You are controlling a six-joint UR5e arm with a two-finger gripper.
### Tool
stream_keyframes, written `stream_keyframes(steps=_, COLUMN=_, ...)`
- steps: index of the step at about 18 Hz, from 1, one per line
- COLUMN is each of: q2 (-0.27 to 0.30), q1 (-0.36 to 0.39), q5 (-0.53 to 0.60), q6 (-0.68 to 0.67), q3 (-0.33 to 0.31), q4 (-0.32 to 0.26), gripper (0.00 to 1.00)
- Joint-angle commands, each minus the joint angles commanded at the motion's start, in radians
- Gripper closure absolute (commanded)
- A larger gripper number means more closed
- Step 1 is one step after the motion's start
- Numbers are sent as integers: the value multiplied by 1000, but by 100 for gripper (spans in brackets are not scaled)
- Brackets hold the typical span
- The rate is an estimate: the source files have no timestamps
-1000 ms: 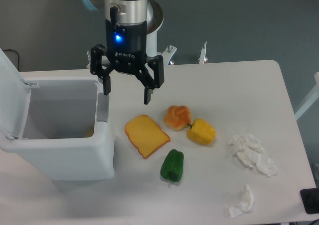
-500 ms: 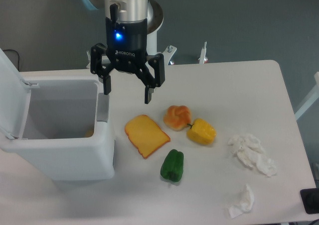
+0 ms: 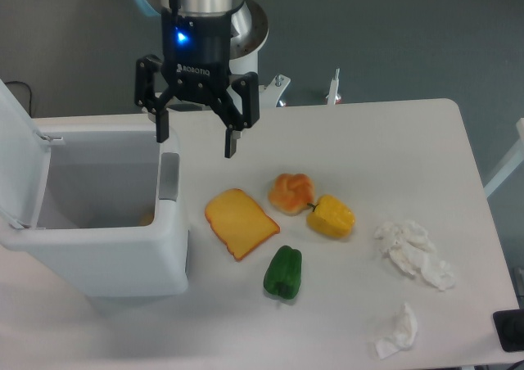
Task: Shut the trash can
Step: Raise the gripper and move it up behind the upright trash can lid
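The white trash can (image 3: pixel 106 259) stands at the table's left with its top open. Its flat lid (image 3: pixel 18 153) is swung up and back on the left side. A grey latch tab (image 3: pixel 168 176) sits on the can's right wall. My gripper (image 3: pixel 196 140) hangs open above the can's right rim, just over the latch tab, with nothing between its fingers. Its left finger is over the can's opening and its right finger is over the table.
To the right of the can lie a yellow slice of bread (image 3: pixel 240 222), a small bun (image 3: pixel 291 191), a yellow pepper (image 3: pixel 332 216) and a green pepper (image 3: pixel 283 272). Crumpled white tissues (image 3: pixel 413 252) lie at the right, with another (image 3: pixel 399 331) near the front edge.
My gripper has moved left and a little up and back, from beside the can's right wall to above its rim. It stays open.
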Motion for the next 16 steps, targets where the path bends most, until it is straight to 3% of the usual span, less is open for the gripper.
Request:
stream_keyframes(steps=3, q2=5, q1=0, q5=-74, q6=-198, q3=5, q4=2, gripper=0)
stream_keyframes(steps=8, q2=21, q1=-9, q5=-91, q6=-209, q3=38, q4=3, gripper=0)
stream_keyframes(steps=13, q2=47, q1=-14, q5=-227, q6=-272, q3=61, q4=11, gripper=0)
stream_keyframes(steps=16, q2=92, q1=-20, q5=-305, q6=-291, q3=64, q4=11, gripper=0)
